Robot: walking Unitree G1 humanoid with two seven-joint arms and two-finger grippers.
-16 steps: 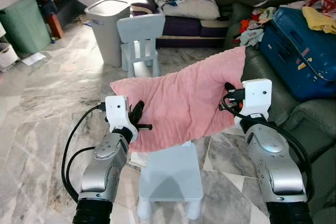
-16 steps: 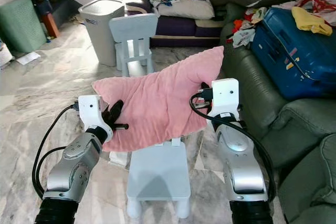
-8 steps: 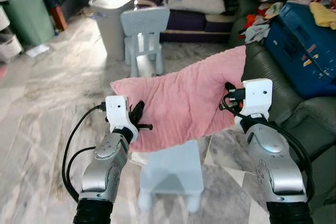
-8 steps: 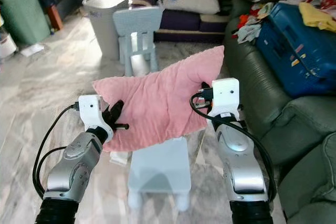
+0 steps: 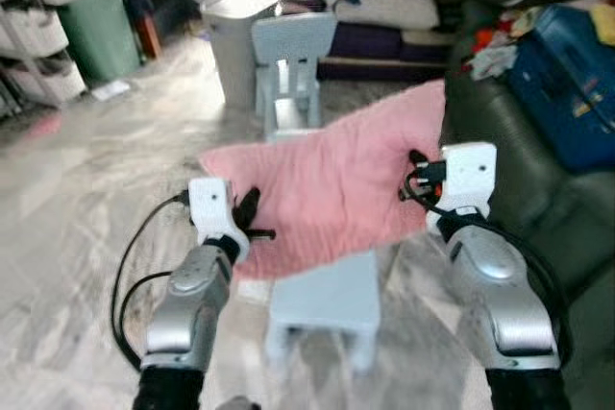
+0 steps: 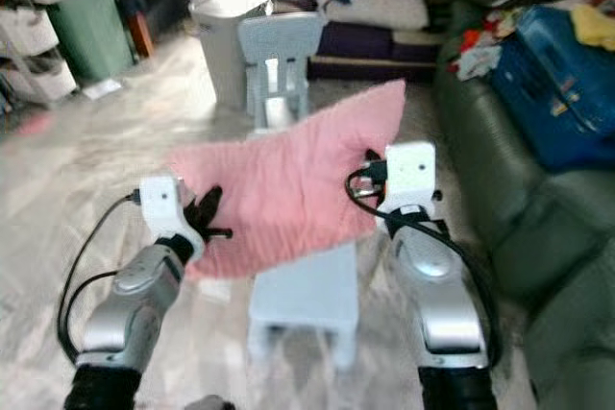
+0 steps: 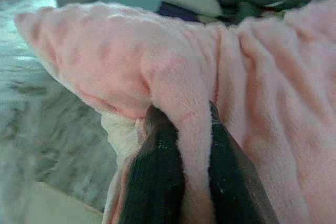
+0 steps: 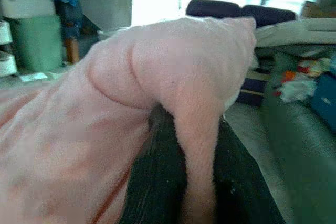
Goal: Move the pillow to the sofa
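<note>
Left gripper and right gripper each pinch a fold of your pink pillow, mid-frame (soft, light, sagging); keep edge holds.

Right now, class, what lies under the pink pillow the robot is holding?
Under the pink pillow stands a small pale blue stool on the marble floor. The pillow covers the stool's far edge.
</note>
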